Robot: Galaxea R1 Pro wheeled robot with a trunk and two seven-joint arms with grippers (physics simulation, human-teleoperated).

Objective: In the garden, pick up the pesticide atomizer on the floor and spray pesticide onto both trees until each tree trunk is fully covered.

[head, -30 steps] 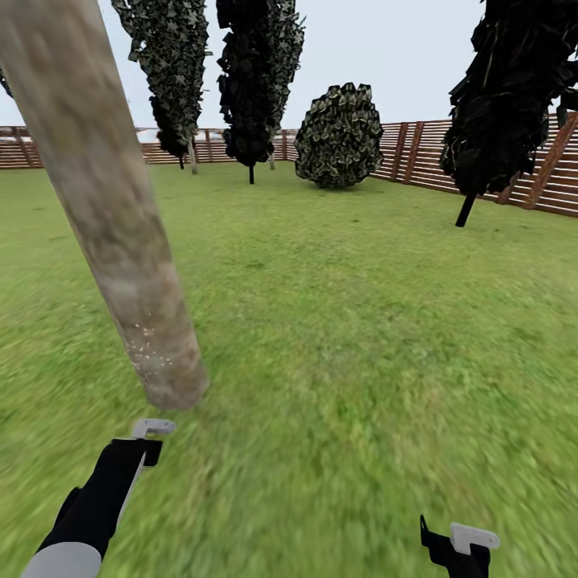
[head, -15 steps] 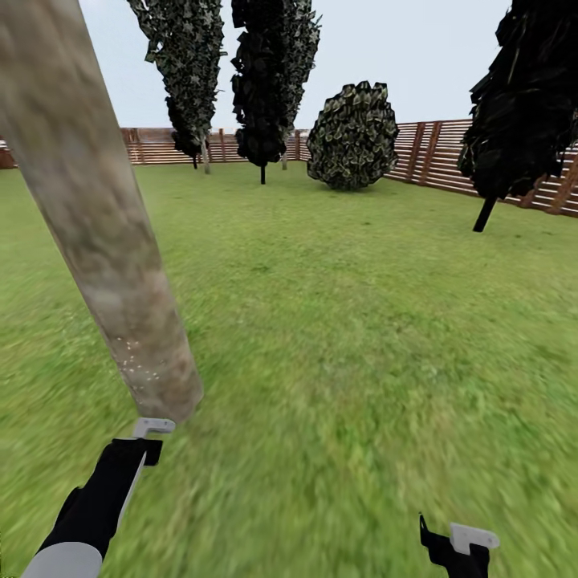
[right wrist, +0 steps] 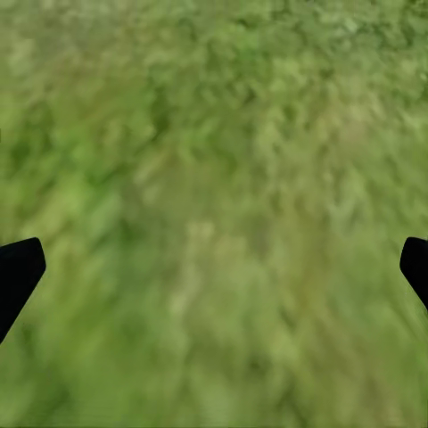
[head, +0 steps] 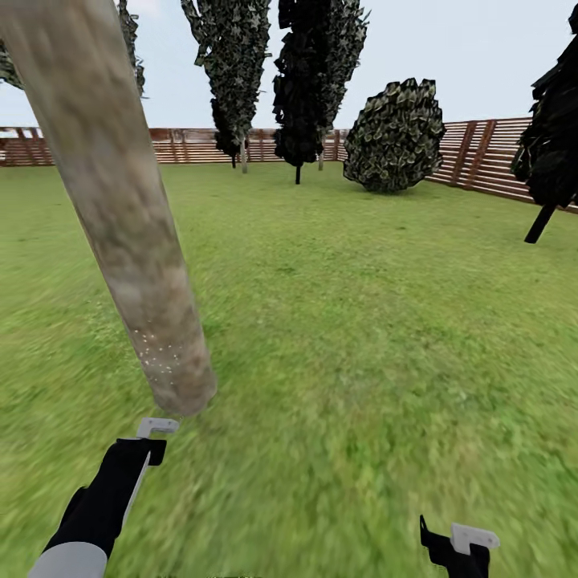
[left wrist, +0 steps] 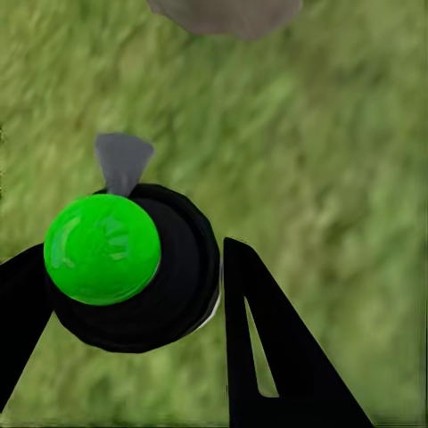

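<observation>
Head view takes in the garden: the tree trunk (head: 120, 217), thick and grey-tan, slants across the left side, its base meeting the grass (head: 361, 321) just ahead of the left arm (head: 100, 502). Fine pale specks dot the trunk low down. Farther off stand dark-foliaged trees (head: 309, 80), a round leafy bush (head: 395, 136) and the brown slat fence (head: 490, 156). The right gripper (head: 459, 546) peeks in at the lower edge, over bare grass.

Left wrist view gives what the head camera does not: the pesticide atomizer (left wrist: 134, 267), a black round body with a bright green dome on top and a grey nozzle pointing away from the camera, toward the grey foot of the trunk (left wrist: 227, 13) at the picture's edge. The left gripper (left wrist: 134, 294) has its dark fingers (left wrist: 267, 348) on either side of the black body, clamped against it, so the atomizer sits between them over the grass.

Right wrist view shows blurred grass (right wrist: 214, 196) with the two black fingertips (right wrist: 18, 272) at opposite edges, spread wide apart with nothing between them.
</observation>
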